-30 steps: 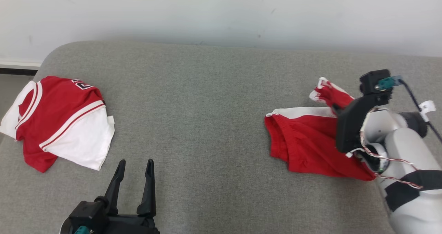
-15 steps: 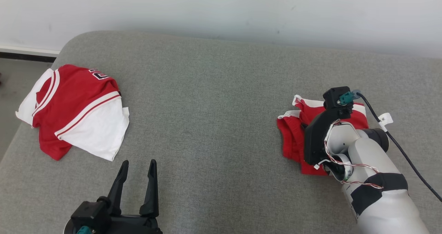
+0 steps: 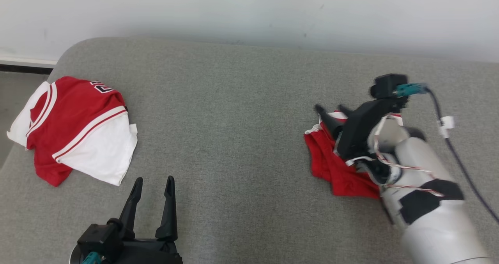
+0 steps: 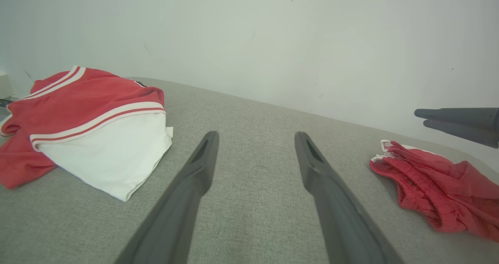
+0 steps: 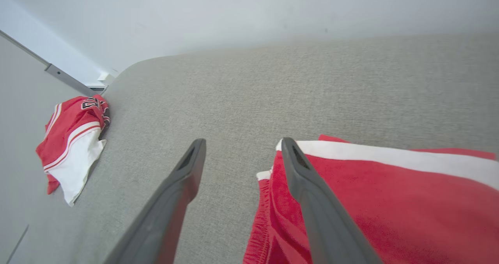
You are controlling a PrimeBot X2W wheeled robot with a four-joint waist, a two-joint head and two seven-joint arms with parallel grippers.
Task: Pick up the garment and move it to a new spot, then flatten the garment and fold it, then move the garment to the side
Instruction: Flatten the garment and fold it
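Seemingly soft, light red fabric shorts with white trim (image 3: 331,166) are lying crumpled; right gripper (image 3: 329,108) is hovering over them, 2 fingers (image 5: 308,186) apart; left gripper (image 3: 153,180) likewise apart; waistband edge (image 4: 405,174) seems grippable.

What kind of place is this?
Probably a plain indoor room, maybe for practising folding clothes. A grey fabric padded surface, like a bed or sofa, meets a bare white wall, and a red-and-white sports jersey and crumpled red shorts lie on it.
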